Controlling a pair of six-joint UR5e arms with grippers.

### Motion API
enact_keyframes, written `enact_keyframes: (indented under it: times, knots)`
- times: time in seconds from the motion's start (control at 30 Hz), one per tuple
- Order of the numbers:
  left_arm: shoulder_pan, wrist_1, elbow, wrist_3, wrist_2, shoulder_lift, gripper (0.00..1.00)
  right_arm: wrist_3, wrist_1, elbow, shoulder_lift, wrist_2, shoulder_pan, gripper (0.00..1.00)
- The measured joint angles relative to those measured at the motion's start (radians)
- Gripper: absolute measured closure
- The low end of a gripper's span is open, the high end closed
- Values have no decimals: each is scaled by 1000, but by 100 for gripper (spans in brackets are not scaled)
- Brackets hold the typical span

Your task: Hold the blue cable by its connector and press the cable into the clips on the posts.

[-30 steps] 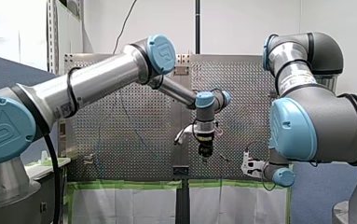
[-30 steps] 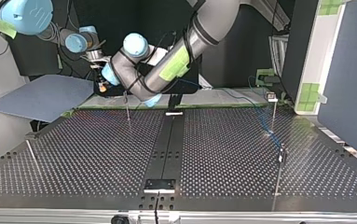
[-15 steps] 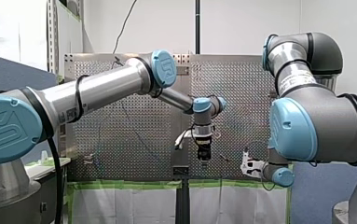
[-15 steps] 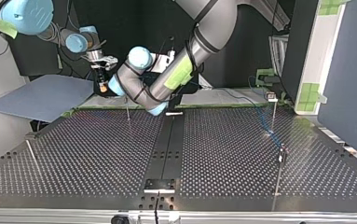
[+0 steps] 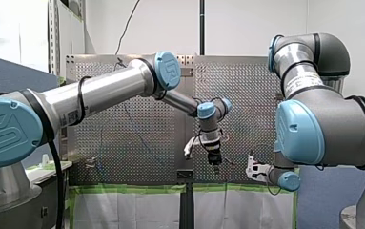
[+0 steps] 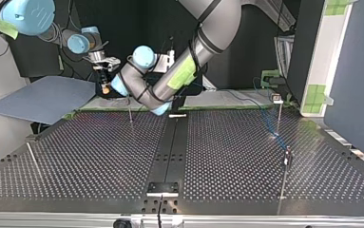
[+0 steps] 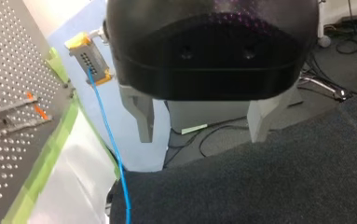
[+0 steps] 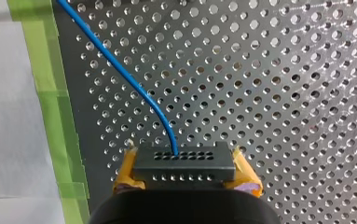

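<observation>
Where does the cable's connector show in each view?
Right wrist view: connector between my right gripper's yellow pads.
Left wrist view: ahead of my left gripper, off to one side.
Front view: too small to tell.
Top view: too small to tell.
Landmark: my right gripper, seen in all four.

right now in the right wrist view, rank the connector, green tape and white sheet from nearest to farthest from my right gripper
1. connector: held in my right gripper, between its yellow pads.
2. green tape: beside the gripper, along the table's edge.
3. white sheet: past the tape, farthest out.
</observation>
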Motion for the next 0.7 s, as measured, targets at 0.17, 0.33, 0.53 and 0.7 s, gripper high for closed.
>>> enact_keyframes:
  times: [0.17, 0.33, 0.53, 0.7]
  knots:
    - [0, 36, -15, -10, 0, 0, 0, 0, 0, 0, 0, 1, 2, 100]
    - [1, 75, -4, -21, 0, 0, 0, 0, 1, 0, 0, 1, 3, 100]
    - [4, 130, 10, -31, -16, 0, 0, 0, 2, 0, 0, 2, 3, 100]
    - [9, 143, 12, -31, -45, -2, 0, 0, 3, -1, 0, 2, 4, 100]
